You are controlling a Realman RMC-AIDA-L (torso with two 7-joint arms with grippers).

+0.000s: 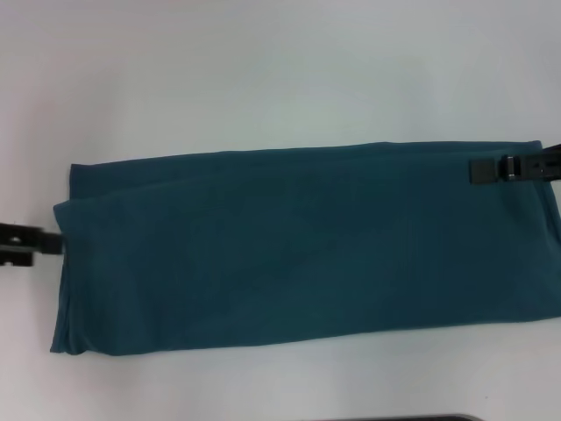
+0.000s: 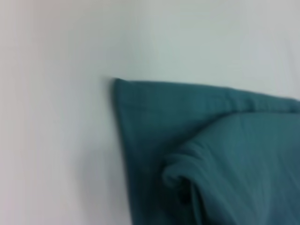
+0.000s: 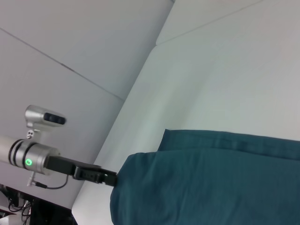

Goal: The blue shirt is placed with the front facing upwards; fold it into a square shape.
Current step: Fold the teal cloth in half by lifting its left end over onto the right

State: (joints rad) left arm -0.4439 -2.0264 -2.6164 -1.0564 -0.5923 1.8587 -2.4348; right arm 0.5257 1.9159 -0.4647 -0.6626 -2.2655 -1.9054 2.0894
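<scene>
The blue shirt [image 1: 298, 250] lies on the white table [image 1: 263, 79] as a long folded band, its long axis running from my left side to my right. My left gripper [image 1: 48, 244] sits at the shirt's left end, at the edge of the raised top layer; I cannot tell whether it grips. My right gripper [image 1: 480, 169] rests over the shirt's far right corner; grip state also unclear. Each arm stands at one short end, so I judge the coming fold closes end to end.

Lab — bare white table [image 1: 263, 70], panelled wall [image 3: 84, 42].
</scene>
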